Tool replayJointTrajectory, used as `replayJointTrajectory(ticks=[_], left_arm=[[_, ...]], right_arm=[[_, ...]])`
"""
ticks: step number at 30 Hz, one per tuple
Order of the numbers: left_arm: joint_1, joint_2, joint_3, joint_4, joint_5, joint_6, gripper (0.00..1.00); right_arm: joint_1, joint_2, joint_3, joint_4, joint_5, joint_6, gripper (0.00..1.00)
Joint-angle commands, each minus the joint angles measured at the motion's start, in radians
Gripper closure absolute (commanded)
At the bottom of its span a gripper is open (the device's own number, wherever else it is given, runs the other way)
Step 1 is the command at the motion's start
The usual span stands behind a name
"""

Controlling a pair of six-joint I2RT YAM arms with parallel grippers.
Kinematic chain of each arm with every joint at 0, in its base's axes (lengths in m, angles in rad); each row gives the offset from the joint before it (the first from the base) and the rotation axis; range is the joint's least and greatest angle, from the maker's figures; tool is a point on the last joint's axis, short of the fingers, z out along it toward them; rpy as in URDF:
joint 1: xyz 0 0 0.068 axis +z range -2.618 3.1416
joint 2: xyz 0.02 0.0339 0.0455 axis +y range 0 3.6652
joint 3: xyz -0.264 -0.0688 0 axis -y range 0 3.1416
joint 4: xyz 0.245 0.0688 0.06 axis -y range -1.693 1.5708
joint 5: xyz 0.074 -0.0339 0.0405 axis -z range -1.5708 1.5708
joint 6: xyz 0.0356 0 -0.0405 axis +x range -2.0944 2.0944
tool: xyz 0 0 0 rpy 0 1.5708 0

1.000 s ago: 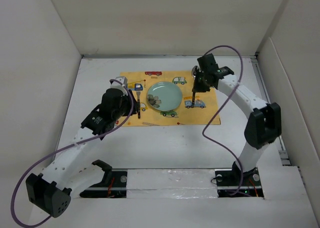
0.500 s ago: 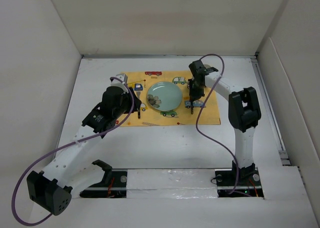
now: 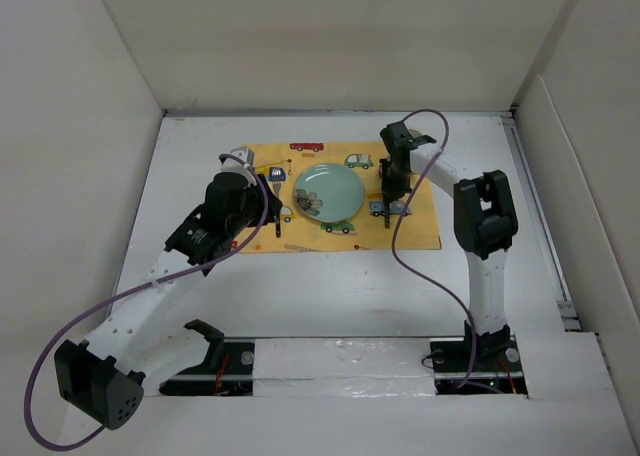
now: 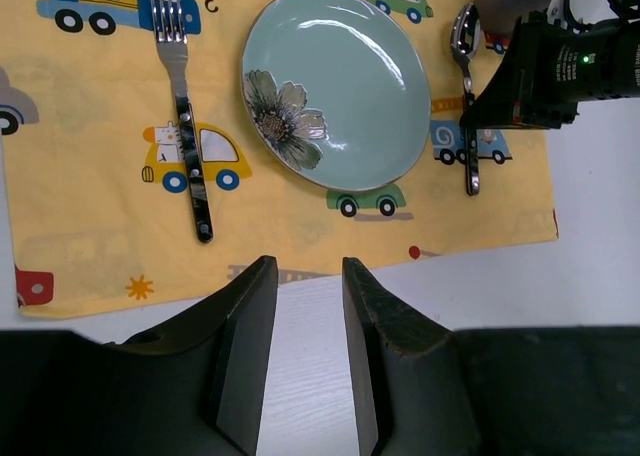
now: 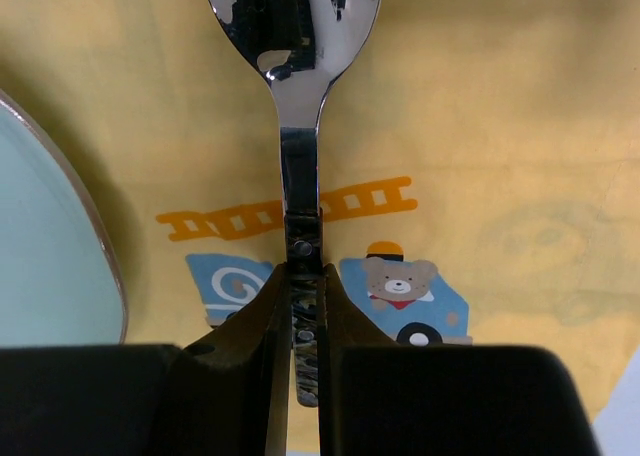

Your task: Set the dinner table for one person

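Right now, on my top feed, the dinner table (image 3: 330, 286) is the white top spread between the wall panels, with both arm bases at its near edge. The yellow car-print placemat (image 3: 410, 231) lies flat on its far middle part. A pale green plate (image 3: 328, 192) with a flower printed on it sits in the middle of the mat. To its left a fork (image 4: 185, 126) lies on the cloth, tines pointing at the far wall and clear of the plate rim. On the plate's other side, the right gripper (image 5: 303, 286) is pinched tight on the handle of a spoon (image 5: 300, 96), and my right wrist view shows a finger pressed against each side of the patterned handle. The spoon's bowl points away from the arm bases and its length runs alongside the plate, over a little printed car with a bear in it. I cannot tell whether the spoon lies on the cloth or sits a touch above it. The left gripper (image 4: 308, 276) hangs over the left end of the mat, beside the fork, its fingers parted by a modest gap and holding nothing.
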Motion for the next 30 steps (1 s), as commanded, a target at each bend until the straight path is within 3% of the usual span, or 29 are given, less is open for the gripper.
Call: replayJointTrajectory(ticks=[1,6,10,14,18,19,20,22,27,30], left_arm=[[-0.006,-0.008,0.017,0.034,-0.021,-0.006,0.70],[-0.006,-0.005,0.029,0.031,-0.033,-0.009,0.62],[-0.006,0.007,0.057,0.031,-0.046,-0.001,0.58],[-0.006,0.026,0.109,0.026,-0.058,0.014,0.56],[-0.006,0.065,0.227,0.002,-0.076,0.029,0.54],[-0.006,0.073,0.254,-0.011,-0.093,0.036,0.54],[-0.006,0.093,0.343,-0.028,-0.128,0.045,0.54],[-0.006,0.096,0.377,-0.044,-0.139,0.054,0.53],[-0.006,0.078,0.529,-0.075,-0.280,0.066,0.48],[-0.006,0.017,0.540,-0.072,-0.380,0.074,0.41]], right_arm=[[0.017,0.007,0.038,0.003,-0.003,-0.015,0.92],[0.037,-0.042,0.049,-0.015,0.014,-0.026,0.61],[0.046,-0.119,0.052,-0.058,0.028,-0.027,0.48],[0.055,-0.248,0.034,-0.099,0.023,-0.026,0.45],[0.078,-0.500,-0.020,-0.072,-0.018,-0.024,0.44],[0.078,-0.553,-0.043,-0.029,-0.017,-0.024,0.44],[0.078,-0.714,-0.070,0.029,-0.014,0.003,0.43],[0.054,-0.778,-0.125,0.127,0.006,0.014,0.42],[-0.084,-1.102,-0.307,0.382,0.126,0.146,0.18],[-0.179,-1.204,-0.348,0.352,0.178,0.187,0.10]])
